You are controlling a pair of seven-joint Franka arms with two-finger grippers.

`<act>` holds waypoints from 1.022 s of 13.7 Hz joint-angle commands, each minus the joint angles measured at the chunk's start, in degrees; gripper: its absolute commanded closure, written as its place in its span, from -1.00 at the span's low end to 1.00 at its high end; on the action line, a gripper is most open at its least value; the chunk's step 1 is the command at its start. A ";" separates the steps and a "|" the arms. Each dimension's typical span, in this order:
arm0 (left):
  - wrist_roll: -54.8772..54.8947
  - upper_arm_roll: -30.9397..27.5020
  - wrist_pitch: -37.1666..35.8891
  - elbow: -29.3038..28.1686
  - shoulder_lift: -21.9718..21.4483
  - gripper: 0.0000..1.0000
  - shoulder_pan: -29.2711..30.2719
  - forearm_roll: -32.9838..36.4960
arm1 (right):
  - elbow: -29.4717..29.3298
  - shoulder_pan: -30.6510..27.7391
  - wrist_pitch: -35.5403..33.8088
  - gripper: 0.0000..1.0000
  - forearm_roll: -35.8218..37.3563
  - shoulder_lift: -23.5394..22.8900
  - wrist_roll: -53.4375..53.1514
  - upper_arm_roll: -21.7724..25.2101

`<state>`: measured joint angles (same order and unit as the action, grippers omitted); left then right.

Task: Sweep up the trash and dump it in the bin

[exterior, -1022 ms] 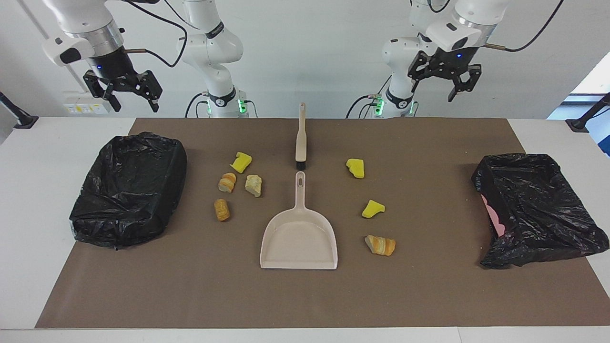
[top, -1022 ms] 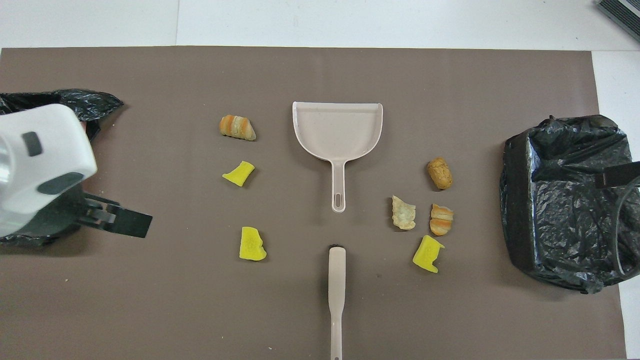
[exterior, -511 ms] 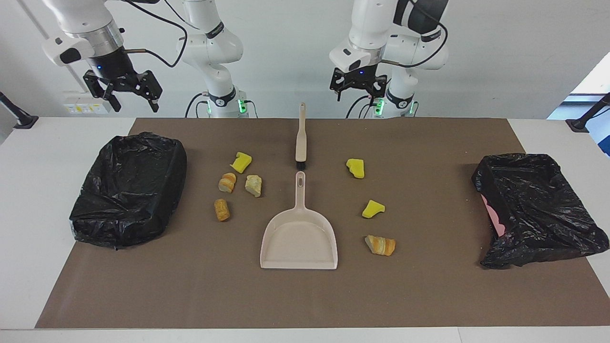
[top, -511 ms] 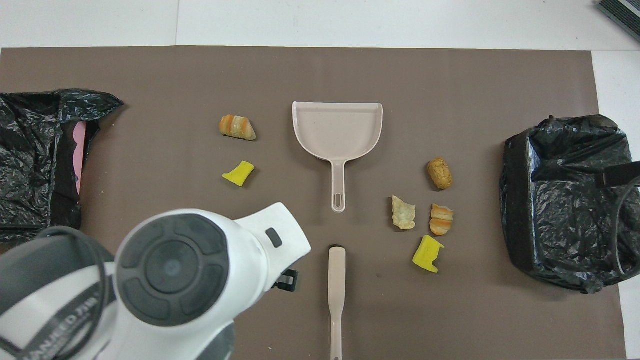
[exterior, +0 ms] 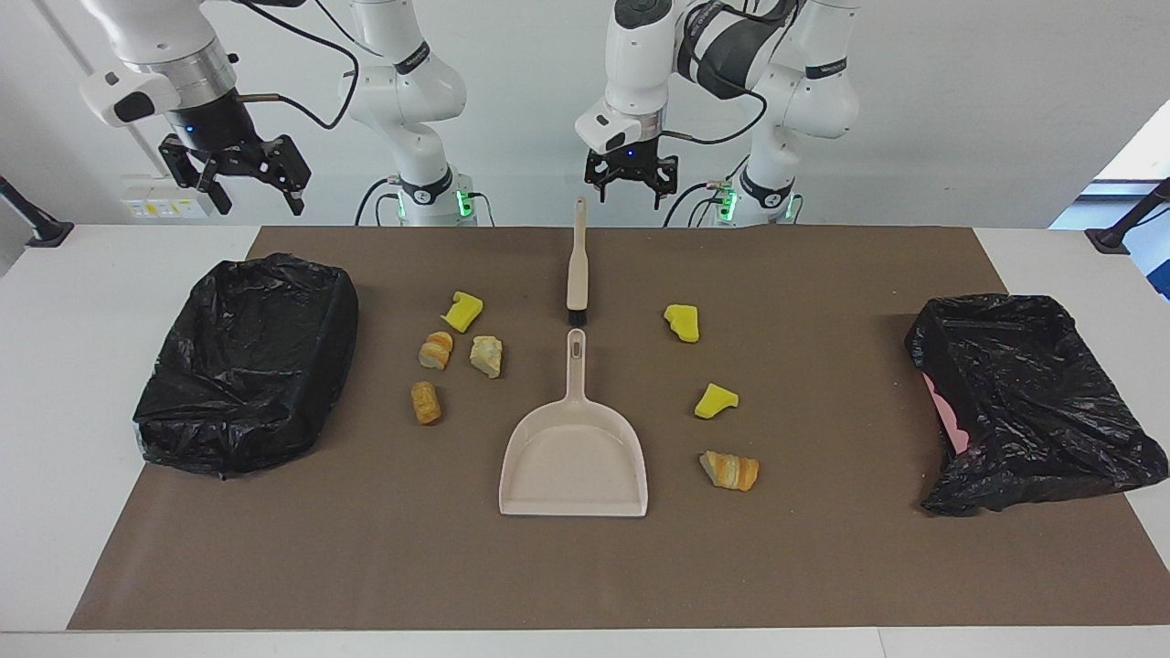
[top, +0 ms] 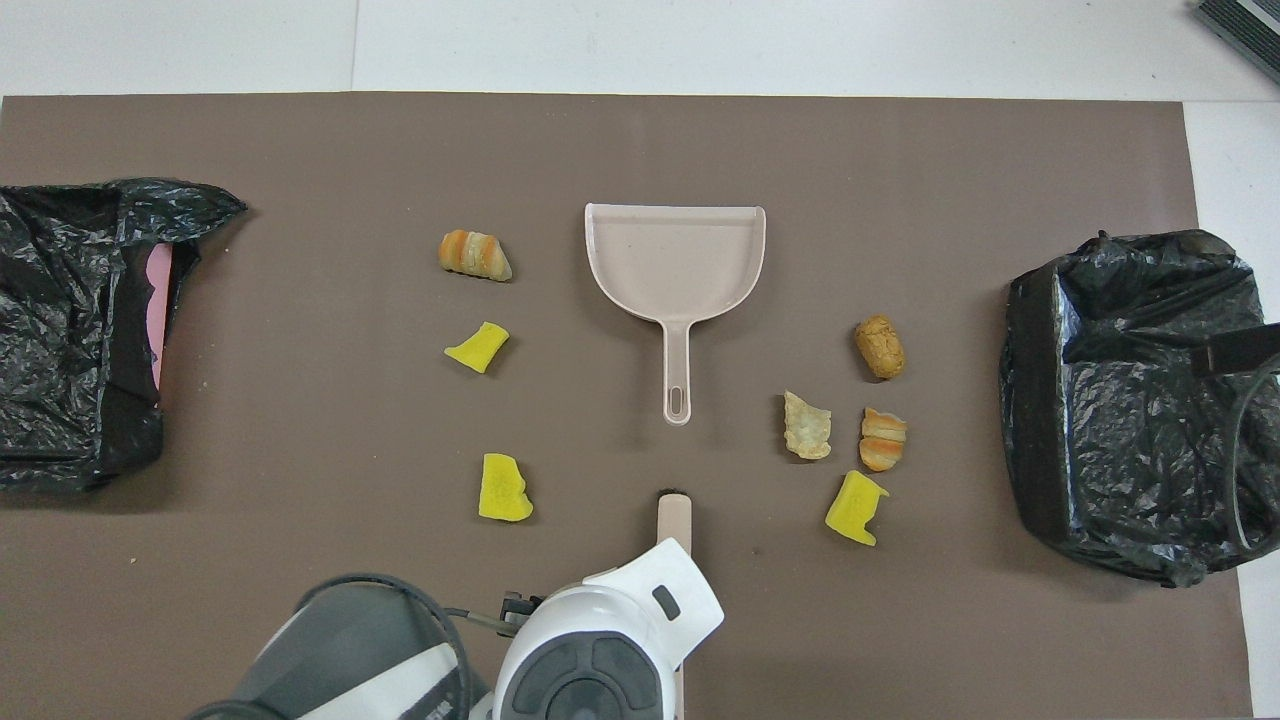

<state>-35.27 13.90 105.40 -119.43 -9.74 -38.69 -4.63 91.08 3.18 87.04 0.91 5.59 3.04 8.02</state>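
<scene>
A brown mat [exterior: 823, 567] covers the white surface [exterior: 55, 366]. Black-bagged bins sit at mid-left [exterior: 247, 361] and mid-right [exterior: 1033, 402] of the facing view. At centre lies a beige dustpan [exterior: 574, 457], a brush [exterior: 577, 270] above it. Seven trash chunks [exterior: 729, 470] flank the dustpan. The left end effector [exterior: 631, 187], open, hangs over the brush handle; the right end effector [exterior: 239, 178], open, waits at upper left. No legible writing.

Seven small chunks of trash [exterior: 486, 355] are scattered flat around the dustpan [exterior: 573, 457] and brush [exterior: 577, 267]; two black-lined bins [exterior: 247, 361] are set at the ends.
</scene>
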 commanded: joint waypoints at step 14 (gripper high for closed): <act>-14.30 -0.98 18.00 -10.30 9.74 -1.00 -14.14 -0.47 | 1.82 -0.72 1.03 -1.00 0.58 1.44 1.62 -0.28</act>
<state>-49.09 13.95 122.22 -128.36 0.65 -51.68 -4.65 91.19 3.14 87.04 0.92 5.60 3.04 8.02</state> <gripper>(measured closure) 0.000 0.000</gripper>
